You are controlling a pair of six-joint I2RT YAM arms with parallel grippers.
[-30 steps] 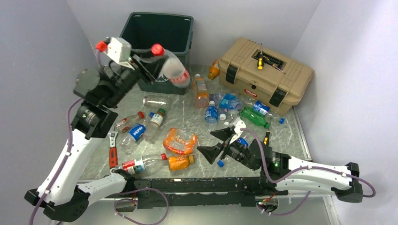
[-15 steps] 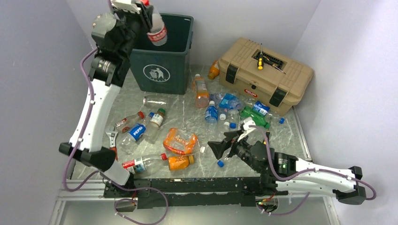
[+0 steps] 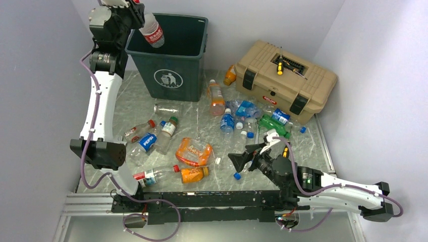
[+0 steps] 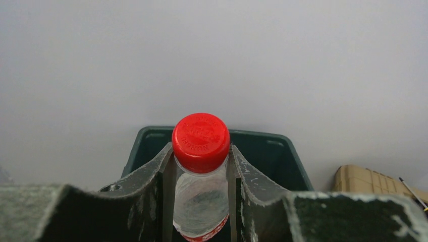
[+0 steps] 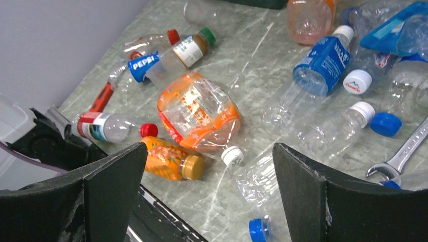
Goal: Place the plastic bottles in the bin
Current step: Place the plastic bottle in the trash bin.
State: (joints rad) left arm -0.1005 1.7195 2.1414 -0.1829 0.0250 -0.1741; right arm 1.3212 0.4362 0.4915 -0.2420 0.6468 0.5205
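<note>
My left gripper is raised high at the back left, shut on the neck of a clear plastic bottle with a red cap and a red label. That bottle hangs over the left part of the open dark green bin, whose rim shows beyond the cap. Several other bottles lie on the table: a crushed orange one, a small orange one, a Pepsi one, a blue-labelled one, a green one. My right gripper hovers open and empty above a clear blue-capped bottle.
A tan toolbox stands at the back right with a yellow-handled screwdriver on its lid. A wrench and a red-handled tool lie among the bottles. Walls close in on the left, back and right.
My left arm has swung back, carrying the red-capped bottle from in front of the bin to above its opening. My right gripper has drifted slightly right, still open.
</note>
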